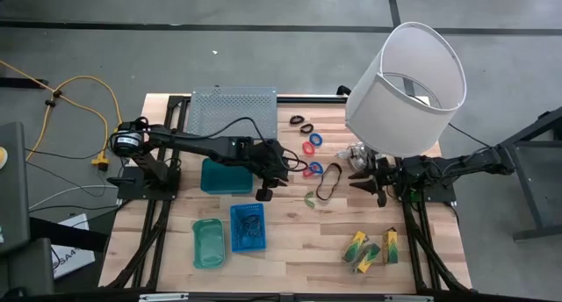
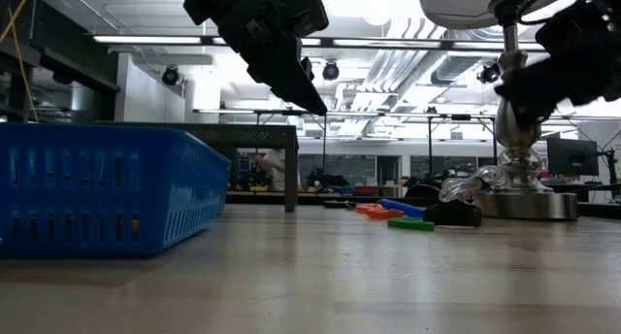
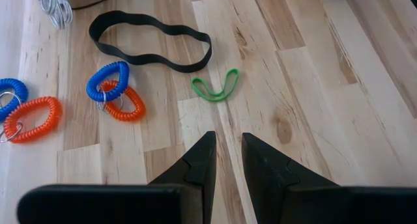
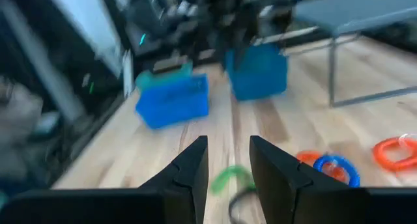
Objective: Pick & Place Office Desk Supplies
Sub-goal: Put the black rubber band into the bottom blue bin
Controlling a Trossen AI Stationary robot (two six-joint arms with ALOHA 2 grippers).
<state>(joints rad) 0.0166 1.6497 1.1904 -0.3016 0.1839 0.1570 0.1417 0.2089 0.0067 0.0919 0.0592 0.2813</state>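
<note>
The blue basket [image 1: 248,227], lower centre in the high view, held dark items; the teal tray [image 1: 208,243] looked empty. The left gripper [image 3: 227,160] stood slightly apart above a green band [image 3: 215,86]. The right gripper [image 4: 228,162] was likewise apart, empty. Only the high view showed the yellow-green packets [image 1: 371,248] in full.

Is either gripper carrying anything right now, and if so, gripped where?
Nothing is held. The left gripper hovers with jaws slightly apart above the green band; the right gripper is also slightly open and empty.
</note>
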